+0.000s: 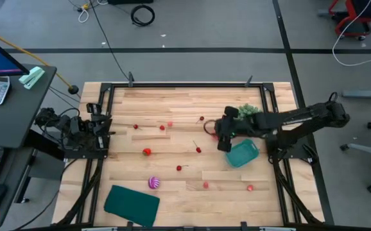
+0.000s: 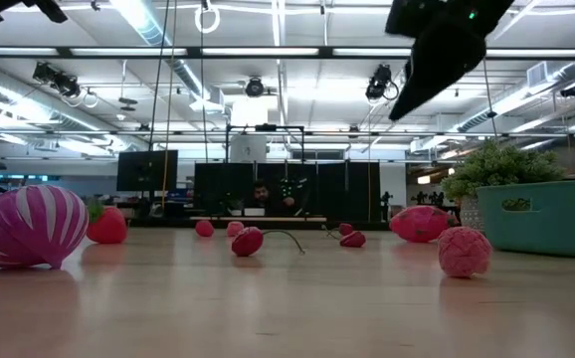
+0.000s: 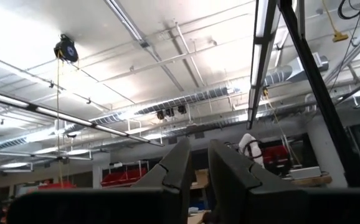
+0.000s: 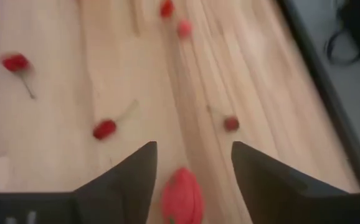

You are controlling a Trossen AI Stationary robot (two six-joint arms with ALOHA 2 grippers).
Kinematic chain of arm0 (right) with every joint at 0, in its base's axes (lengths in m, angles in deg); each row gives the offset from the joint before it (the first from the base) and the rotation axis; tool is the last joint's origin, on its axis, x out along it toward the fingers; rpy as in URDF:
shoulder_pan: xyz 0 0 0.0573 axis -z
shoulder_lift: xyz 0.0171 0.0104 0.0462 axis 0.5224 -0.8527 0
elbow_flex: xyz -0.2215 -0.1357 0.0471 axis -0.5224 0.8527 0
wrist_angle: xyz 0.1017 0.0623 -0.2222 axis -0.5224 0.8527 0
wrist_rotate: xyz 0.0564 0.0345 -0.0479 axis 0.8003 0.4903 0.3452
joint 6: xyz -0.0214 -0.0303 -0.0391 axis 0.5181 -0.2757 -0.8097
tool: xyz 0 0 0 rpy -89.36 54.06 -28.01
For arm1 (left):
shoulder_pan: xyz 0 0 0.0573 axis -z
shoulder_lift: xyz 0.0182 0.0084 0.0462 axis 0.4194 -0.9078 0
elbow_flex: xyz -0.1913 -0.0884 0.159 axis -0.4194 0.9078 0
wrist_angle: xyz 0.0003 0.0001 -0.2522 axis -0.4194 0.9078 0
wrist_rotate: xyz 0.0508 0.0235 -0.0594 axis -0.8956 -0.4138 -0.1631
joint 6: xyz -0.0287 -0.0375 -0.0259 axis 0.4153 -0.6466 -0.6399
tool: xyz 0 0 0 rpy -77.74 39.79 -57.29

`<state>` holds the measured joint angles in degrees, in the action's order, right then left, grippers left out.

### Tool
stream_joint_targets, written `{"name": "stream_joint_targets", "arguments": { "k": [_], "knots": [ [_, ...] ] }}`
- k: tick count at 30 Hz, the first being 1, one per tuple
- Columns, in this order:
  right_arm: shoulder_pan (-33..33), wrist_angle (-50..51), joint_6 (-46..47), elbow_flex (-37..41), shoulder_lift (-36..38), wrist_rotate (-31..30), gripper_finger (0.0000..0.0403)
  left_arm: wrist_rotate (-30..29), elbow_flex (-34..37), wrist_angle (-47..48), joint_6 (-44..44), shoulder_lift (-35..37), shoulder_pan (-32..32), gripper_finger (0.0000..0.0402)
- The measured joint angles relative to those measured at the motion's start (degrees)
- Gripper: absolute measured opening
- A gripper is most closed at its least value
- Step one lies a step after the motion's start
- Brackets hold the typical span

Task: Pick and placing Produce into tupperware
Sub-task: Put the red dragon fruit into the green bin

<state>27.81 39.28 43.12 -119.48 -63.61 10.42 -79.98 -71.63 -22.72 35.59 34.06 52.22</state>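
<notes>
My right gripper [image 1: 223, 141] hangs open above the table, left of the teal tub [image 1: 242, 154], which rests on its base on the wood. In the right wrist view a red oval fruit [image 4: 182, 196] lies on the table below the open gripper [image 4: 192, 163], in line with the gap between its fingers and untouched. Small red pieces [image 1: 198, 150] are scattered over the table, with a bigger red fruit [image 1: 147, 152] and the purple-and-pink striped ball [image 1: 154, 183] nearer the front. My left gripper [image 3: 195, 165] is slightly open, parked at the table's left edge and pointing up at the ceiling.
A green bushy clump [image 1: 248, 110] stands just behind the tub, close to my right arm. A flat dark teal sheet [image 1: 132, 204] lies at the near left. A black frame [image 1: 185, 85] runs along the table's edges. Bare wood lies between the scattered pieces at mid-table.
</notes>
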Motion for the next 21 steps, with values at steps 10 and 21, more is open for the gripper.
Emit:
{"name": "stream_joint_targets", "arguments": {
  "k": [10, 21],
  "knots": [
    [9.46, 0.25, 3.23, 0.0, -8.46, 14.45, 0.0287, 0.0, 0.0, -0.07, 2.98, 0.0, 0.0, 0.0053],
    [10.47, 1.51, 1.61, 0.0, -17.47, 15.2, 0.0291, 0.0, 0.0, -0.03, 2.61, 0.02, 0.0, 0.0048]
  ]
}}
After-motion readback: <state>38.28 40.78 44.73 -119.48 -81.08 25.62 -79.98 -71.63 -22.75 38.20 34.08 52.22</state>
